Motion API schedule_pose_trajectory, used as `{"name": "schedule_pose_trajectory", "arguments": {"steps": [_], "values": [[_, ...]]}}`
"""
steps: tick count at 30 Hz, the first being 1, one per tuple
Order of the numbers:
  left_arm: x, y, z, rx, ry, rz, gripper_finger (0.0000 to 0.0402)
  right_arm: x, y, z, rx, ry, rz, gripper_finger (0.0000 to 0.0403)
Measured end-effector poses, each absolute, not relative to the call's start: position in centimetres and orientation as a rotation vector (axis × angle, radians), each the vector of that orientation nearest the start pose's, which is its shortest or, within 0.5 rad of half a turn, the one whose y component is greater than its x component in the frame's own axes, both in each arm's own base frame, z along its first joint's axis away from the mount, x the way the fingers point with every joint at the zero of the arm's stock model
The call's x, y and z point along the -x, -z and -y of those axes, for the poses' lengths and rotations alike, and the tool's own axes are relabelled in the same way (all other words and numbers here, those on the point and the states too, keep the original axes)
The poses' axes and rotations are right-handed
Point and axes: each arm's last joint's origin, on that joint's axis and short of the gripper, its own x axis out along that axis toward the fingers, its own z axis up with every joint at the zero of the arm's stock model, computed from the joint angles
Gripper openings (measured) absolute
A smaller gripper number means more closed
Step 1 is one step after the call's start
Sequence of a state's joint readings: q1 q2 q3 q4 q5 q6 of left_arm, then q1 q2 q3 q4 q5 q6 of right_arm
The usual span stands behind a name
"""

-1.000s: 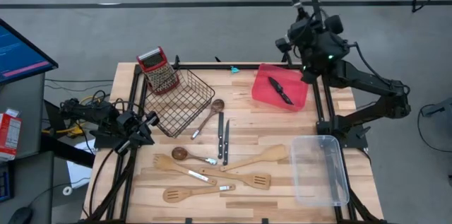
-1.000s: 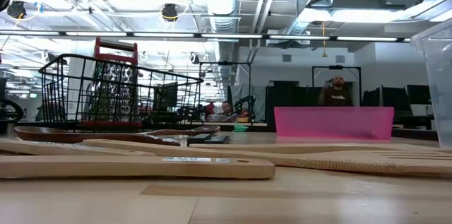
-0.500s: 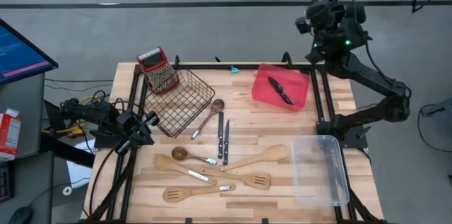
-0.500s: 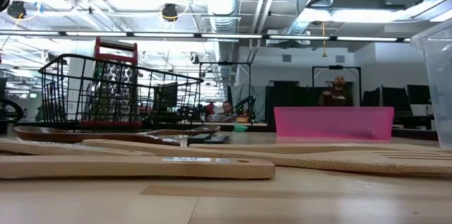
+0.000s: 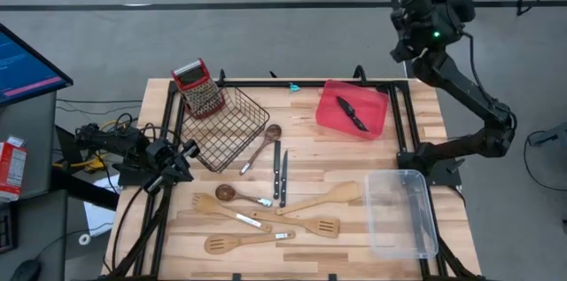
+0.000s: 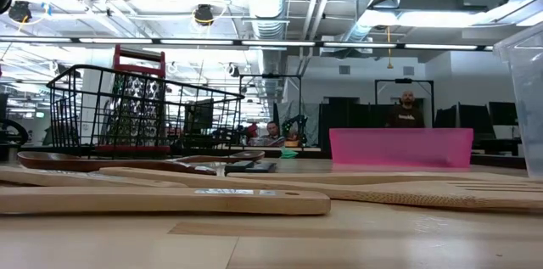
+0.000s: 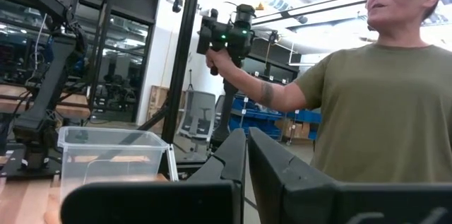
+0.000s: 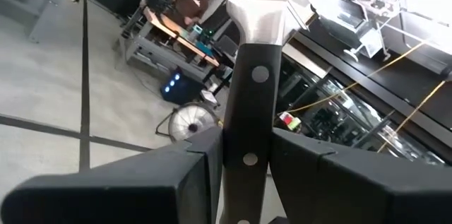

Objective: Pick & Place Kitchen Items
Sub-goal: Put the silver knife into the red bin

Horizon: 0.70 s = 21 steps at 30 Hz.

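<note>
Right arm extends beyond the worktop's far right corner, elbow bent, wrist raised; right gripper [image 8: 244,171] has both dark fingers clamped on a black-handled steel knife [image 8: 251,90]. Left arm is folded low at the worktop's left edge; left gripper [image 7: 246,155] fingers pressed together.

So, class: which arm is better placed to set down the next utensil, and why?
Right. The right gripper grips a black-handled knife, raised beyond the red tray; the left gripper rests shut and empty at the table's left edge.
</note>
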<state>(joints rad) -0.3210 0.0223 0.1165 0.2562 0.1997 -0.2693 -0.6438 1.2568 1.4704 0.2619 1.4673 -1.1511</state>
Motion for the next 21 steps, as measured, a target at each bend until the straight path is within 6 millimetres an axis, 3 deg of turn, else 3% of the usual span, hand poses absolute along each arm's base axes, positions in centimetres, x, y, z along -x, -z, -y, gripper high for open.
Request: {"name": "schedule_pose_trajectory", "arguments": {"steps": [7, 13, 21], "values": [[-7.8, -22.5, 3.2, 0.282, 0.560, 0.282, 0.0002, -17.7, -49.6, 15.4, 0.482, 1.965, -0.633, 0.0094], [-7.8, -22.5, 3.2, 0.282, 0.560, 0.282, 0.0002, -20.2, -49.1, 13.0, 0.548, 1.730, -0.492, 0.0094], [-7.9, -22.5, 3.2, 0.282, 0.560, 0.282, 0.0002, -23.0, -48.9, 9.1, 0.456, 1.344, -0.154, 0.0094]]}}
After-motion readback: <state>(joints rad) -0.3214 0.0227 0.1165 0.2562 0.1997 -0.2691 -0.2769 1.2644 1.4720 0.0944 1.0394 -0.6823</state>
